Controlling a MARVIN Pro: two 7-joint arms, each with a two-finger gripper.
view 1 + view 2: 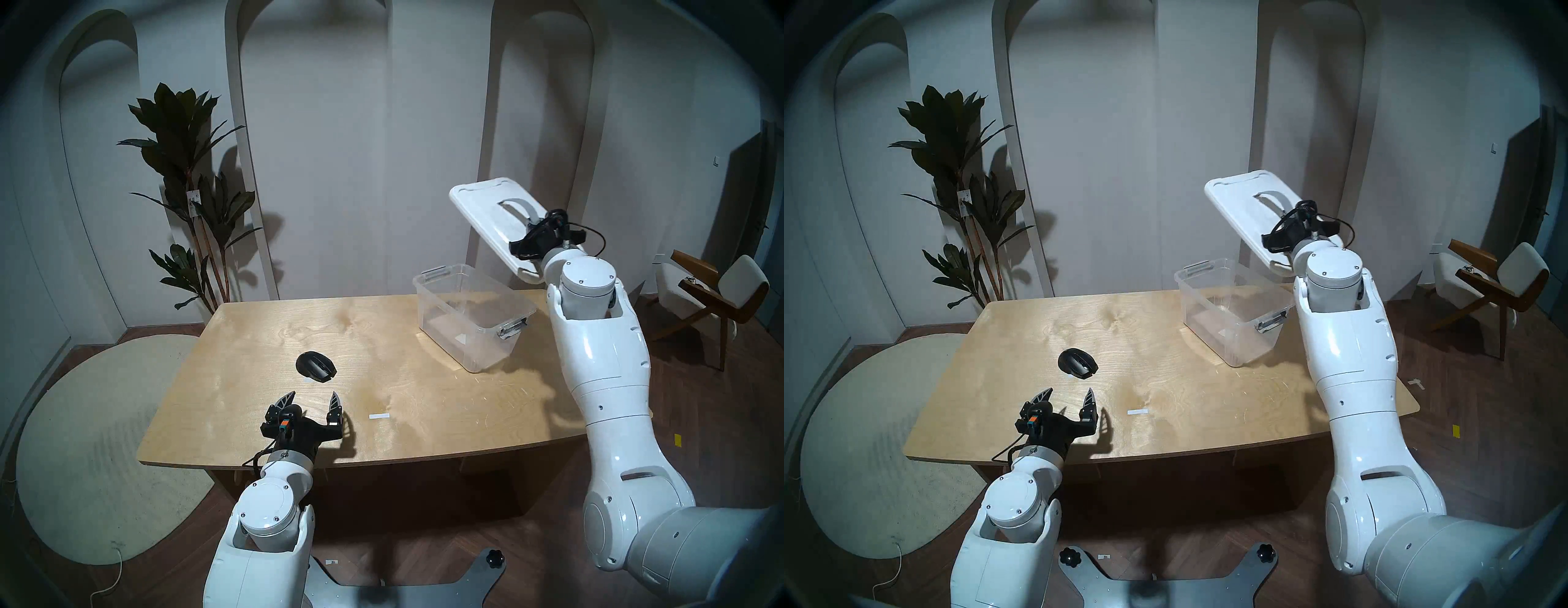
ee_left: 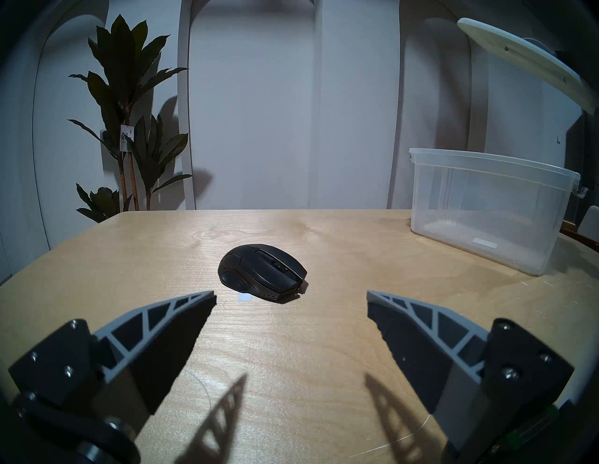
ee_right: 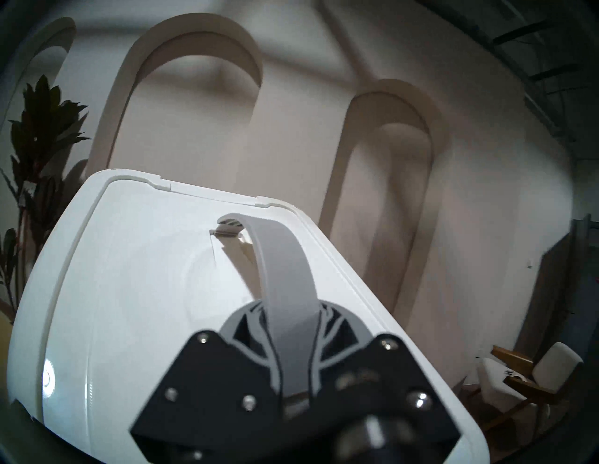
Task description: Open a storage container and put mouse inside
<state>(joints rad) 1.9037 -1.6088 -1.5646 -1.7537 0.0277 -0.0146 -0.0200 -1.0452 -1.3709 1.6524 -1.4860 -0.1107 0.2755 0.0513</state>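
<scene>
The right gripper (image 3: 291, 327) is clamping the grey handle (image 3: 278, 275) of the white lid (image 1: 488, 212), holding it tilted in the air above the open storage container (image 1: 471, 314) at the table's (image 1: 382, 424) far right. The left gripper (image 2: 291, 304) is hovering with fingers spread wide, just short of the mouse (image 2: 262, 272) lying on the bare wood; it is looking light, rigid and smooth-domed, so pinching across its narrow flanks is likely suiting it best

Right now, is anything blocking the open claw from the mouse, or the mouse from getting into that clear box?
Nothing visible. Only bare table lies between the open left gripper and the mouse. The storage container stands open, its lid held up at a tilt by the right gripper.
</scene>
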